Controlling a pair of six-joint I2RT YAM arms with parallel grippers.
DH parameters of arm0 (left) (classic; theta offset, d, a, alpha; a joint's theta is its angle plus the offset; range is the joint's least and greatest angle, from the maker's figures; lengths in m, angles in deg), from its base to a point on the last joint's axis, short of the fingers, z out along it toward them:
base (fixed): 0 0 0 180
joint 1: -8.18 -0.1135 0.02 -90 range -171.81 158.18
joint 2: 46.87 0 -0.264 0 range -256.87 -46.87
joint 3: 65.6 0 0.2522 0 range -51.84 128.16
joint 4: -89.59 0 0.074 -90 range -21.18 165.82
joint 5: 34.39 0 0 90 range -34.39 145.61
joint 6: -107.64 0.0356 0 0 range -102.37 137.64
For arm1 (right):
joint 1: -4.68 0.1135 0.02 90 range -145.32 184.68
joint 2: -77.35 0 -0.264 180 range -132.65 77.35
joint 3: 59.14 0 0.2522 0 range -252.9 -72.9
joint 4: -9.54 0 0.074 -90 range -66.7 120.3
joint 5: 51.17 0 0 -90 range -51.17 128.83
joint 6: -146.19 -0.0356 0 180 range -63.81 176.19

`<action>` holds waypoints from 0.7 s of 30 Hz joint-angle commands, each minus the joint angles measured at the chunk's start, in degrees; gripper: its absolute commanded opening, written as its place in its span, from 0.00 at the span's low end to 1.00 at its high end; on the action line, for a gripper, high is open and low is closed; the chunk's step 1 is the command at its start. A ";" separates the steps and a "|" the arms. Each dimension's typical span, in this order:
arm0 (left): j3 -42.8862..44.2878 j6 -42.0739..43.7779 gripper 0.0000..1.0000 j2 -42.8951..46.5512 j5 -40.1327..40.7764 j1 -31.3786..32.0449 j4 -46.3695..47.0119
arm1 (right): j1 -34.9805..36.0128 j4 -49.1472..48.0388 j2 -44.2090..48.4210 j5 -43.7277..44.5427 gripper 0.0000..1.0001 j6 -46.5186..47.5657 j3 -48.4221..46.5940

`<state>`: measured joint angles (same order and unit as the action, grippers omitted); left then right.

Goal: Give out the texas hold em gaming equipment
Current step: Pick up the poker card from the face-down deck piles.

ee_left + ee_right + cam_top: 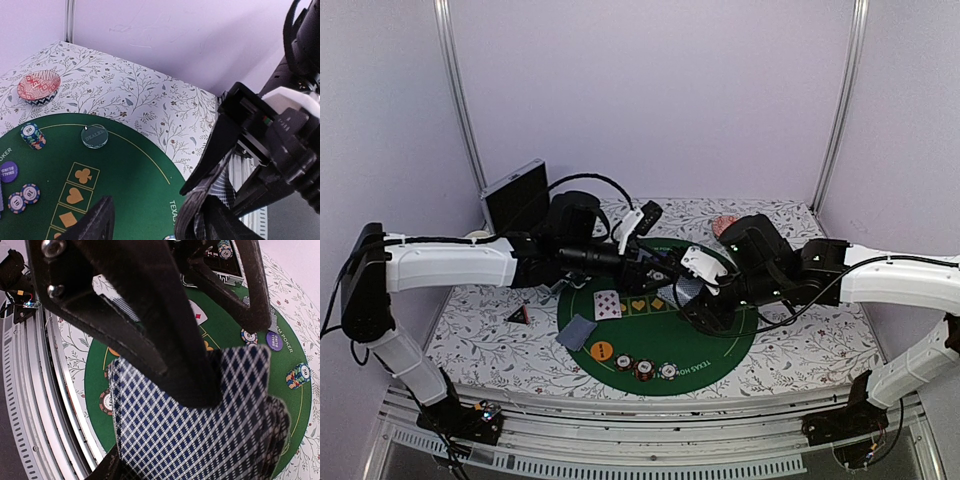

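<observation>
While both arms reach in over the round green mat (720, 345) on the flowered desk (480, 340), their claws meet above the mat's centre. The right claw (700, 293) is closed on a deck of cards (200, 435), pinching it so the blue diamond-patterned backs face its wrist camera. The left claw (665, 272) stands open, with mat showing between its fingers, and grips nothing that I can see.

The deck sits just to the right of the left claw's tips, raised off the mat. One edge of it shows beside that claw's right finger. I cannot tell whether they touch, nor which way the deck's long side runs. The left claw is the only free one near the deck, so a card drawn off it would likely go there.

On the mat's left part lies a face-up card (607, 305). A face-down card (577, 332) lies apart from it at the mat's edge. An orange disc (601, 351) and three chips (645, 369) sit along the near rim.
</observation>
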<state>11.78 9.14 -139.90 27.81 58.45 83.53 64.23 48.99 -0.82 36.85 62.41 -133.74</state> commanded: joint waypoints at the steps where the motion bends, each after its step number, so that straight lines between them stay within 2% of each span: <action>1: -0.57 1.64 0.62 2.43 3.02 0.05 -1.99 | 0.13 -1.45 1.89 -0.13 0.45 0.11 -0.51; 5: -0.54 1.88 0.58 2.81 2.39 0.03 -2.15 | 0.13 -1.41 1.80 -0.18 0.44 0.02 -0.57; 13: -1.18 2.98 0.32 3.94 -3.28 0.10 -2.69 | 0.13 -1.40 2.21 0.04 0.45 -0.02 -0.34; 21: -1.92 3.04 0.10 4.68 -7.89 0.06 -1.70 | 0.13 -1.48 1.93 -0.04 0.44 0.02 -0.67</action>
<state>10.95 11.70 -136.49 23.20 58.42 81.65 64.23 48.97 -0.62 36.81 62.41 -133.72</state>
